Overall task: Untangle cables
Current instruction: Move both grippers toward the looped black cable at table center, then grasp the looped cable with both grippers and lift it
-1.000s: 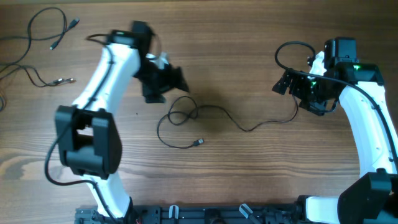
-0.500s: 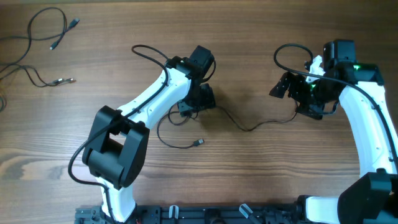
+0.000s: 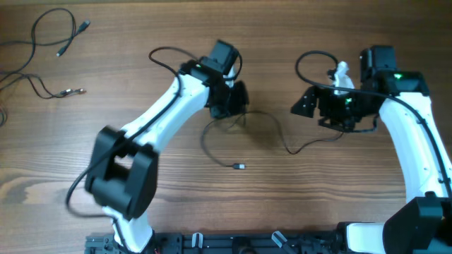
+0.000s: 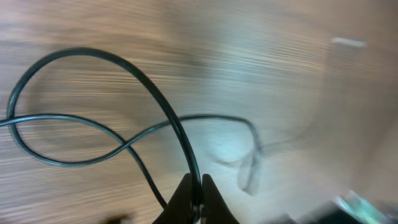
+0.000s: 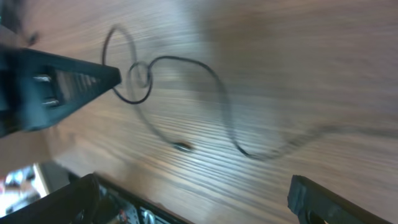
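One thin black cable (image 3: 304, 147) lies across the middle of the table, with a loose loop and a small silvery plug (image 3: 239, 166) at its free end. My left gripper (image 3: 229, 107) is shut on this cable at the top of the loop. In the left wrist view the cord (image 4: 81, 51) runs straight into the closed left gripper (image 4: 198, 200). My right gripper (image 3: 312, 111) hovers open at the cable's right end, with nothing between its fingers. From the right wrist the cable (image 5: 180, 59), its plug (image 5: 182, 147) and the left gripper (image 5: 62, 87) show beyond the open right gripper (image 5: 193, 211).
More thin black cables (image 3: 53, 35) with silvery plugs (image 3: 70, 91) lie spread at the table's far left corner. A thicker black arm cable (image 3: 311, 60) arcs above the right arm. The arms' black base rail (image 3: 233, 243) runs along the near edge.
The left arm swung right from the table's left side onto the cable loop and shut on it. Loop and plug shifted slightly right. The right gripper moved a little left, still open.
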Available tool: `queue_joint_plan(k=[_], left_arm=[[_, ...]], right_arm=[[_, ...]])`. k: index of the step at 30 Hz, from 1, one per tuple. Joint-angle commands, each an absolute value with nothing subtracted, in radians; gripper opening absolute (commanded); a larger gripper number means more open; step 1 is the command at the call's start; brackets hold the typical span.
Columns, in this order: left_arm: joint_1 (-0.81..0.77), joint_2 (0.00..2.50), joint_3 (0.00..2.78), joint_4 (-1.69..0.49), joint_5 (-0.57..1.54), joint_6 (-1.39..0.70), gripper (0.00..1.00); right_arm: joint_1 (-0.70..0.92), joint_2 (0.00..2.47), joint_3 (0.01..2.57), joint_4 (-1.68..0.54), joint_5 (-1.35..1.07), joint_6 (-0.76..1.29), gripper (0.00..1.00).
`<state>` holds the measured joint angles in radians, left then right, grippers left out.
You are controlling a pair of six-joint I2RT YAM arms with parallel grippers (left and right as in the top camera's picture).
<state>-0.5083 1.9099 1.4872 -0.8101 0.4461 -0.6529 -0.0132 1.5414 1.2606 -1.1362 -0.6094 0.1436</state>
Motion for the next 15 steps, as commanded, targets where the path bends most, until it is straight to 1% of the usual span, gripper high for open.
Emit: queue_joint_plan(k=[1,4,10,12,13,14,15], left_arm=[[-0.513,1.689,1.558,-0.739,0.750,-0.524,0.04],[-0.512,1.575,1.558,-0.752,0.751,-0.524,0.04],[-0.513,1.524,1.558,-0.768,0.817,-0.524,0.04],[-0.512,1.524,1.558,-0.803,0.740,-0.540,0.04],[-0.508,1.524,1.558,-0.828,0.664,-0.569,0.04],[-0.500,1.524,1.558,-0.869,0.564,-0.636,0.04],[-0.493,1.524,1.558,-0.902,0.507,-0.692,0.04]], right_arm=[[0.046,1.559,1.254,-1.079,-0.731,0.113,1.00],[0.086,1.559,1.254,-0.976,-0.744,0.241,1.00],[0.098,1.559,1.254,-0.864,-0.950,0.263,1.00],[0.098,1.559,1.254,-0.859,-1.002,0.262,1.00],[0.098,1.559,1.254,-0.854,-1.016,0.262,1.00],[0.098,1.559,1.254,-0.845,-1.037,0.263,1.00],[0.098,1.559,1.254,-0.836,-1.060,0.263,1.00]])
